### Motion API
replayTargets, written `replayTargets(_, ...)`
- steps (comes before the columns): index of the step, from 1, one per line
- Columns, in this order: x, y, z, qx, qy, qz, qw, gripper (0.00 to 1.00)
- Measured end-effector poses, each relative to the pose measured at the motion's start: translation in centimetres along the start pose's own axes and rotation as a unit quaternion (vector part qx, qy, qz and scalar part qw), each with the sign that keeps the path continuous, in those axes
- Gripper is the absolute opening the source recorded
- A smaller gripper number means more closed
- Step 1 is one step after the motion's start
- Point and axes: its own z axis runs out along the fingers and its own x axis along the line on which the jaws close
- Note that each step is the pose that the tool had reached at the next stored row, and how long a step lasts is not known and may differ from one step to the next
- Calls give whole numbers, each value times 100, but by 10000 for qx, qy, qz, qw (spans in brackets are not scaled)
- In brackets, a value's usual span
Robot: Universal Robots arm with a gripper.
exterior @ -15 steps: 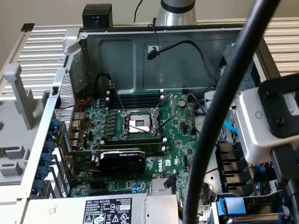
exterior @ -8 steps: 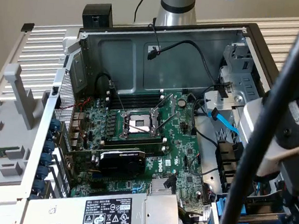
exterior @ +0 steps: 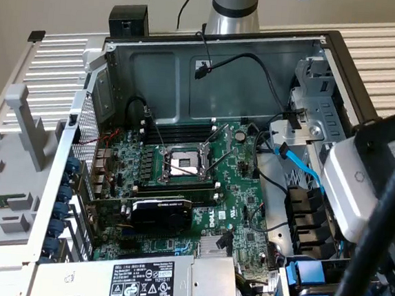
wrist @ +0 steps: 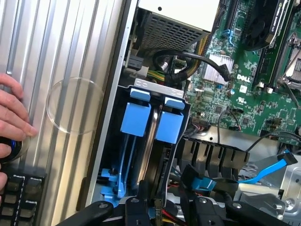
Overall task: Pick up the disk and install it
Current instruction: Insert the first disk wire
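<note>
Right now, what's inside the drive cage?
The drive cage holds two blue carriers side by side, handles facing out. The drives themselves are mostly hidden behind the blue fronts. The gripper sits at the cage's mouth.

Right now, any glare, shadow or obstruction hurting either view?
Exterior view: a pale housing and a dark cable in the foreground cover that view's right side; the motherboard is evenly lit. Wrist view: a faint circular reflection overlies the ribbed panel; the blue carriers are bright, the bay around them in shadow.
</note>
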Motion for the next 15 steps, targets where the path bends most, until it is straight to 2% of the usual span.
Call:
replayTargets(4, 34, -6, 8, 3, -56, -12, 10000, 40)
replayTargets(9, 76, -19, 16, -14, -148, -9, 9999, 40)
replayTargets(12, 81, -21, 15, -36, -170, -10, 9998, 40)
replayTargets(15, 81, -22, 15, -38, -172, -13, 9998, 40)
